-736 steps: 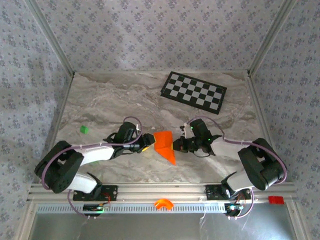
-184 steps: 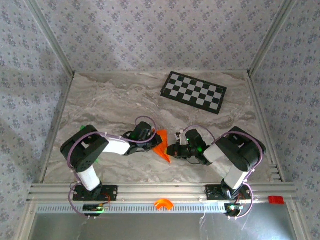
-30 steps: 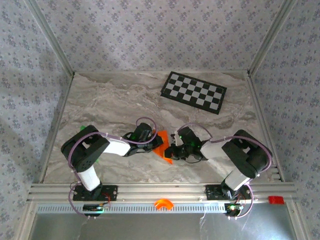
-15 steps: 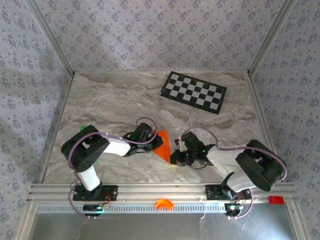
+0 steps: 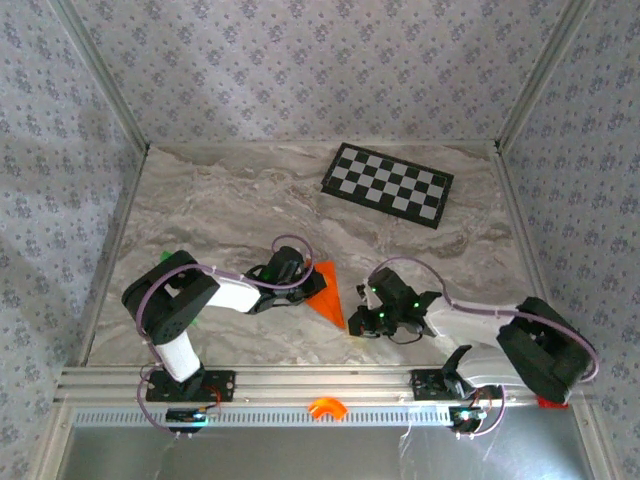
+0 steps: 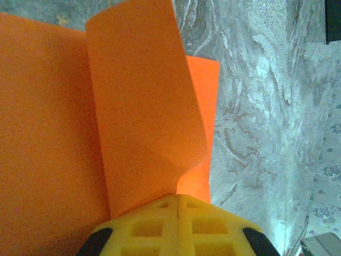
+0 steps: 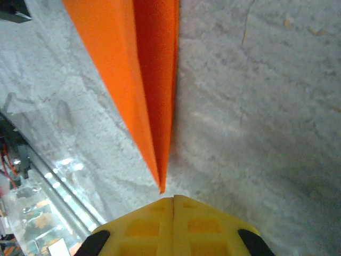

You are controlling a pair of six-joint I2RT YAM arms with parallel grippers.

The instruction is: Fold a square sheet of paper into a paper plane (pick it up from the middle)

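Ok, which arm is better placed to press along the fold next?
Probably right: the right gripper is shut and free, just off the paper, at its pointed end, in line with the fold. The left gripper is shut on a flap.

1 orange paper, 1 checkerboard, 1 orange arch, 2 arms.

Left arm: white links, black joints.
Right arm: same finish.
Cables: lilac, looped.
Bases: black.
Left gripper: yellow, gridded recesses.
Right gripper: identical.
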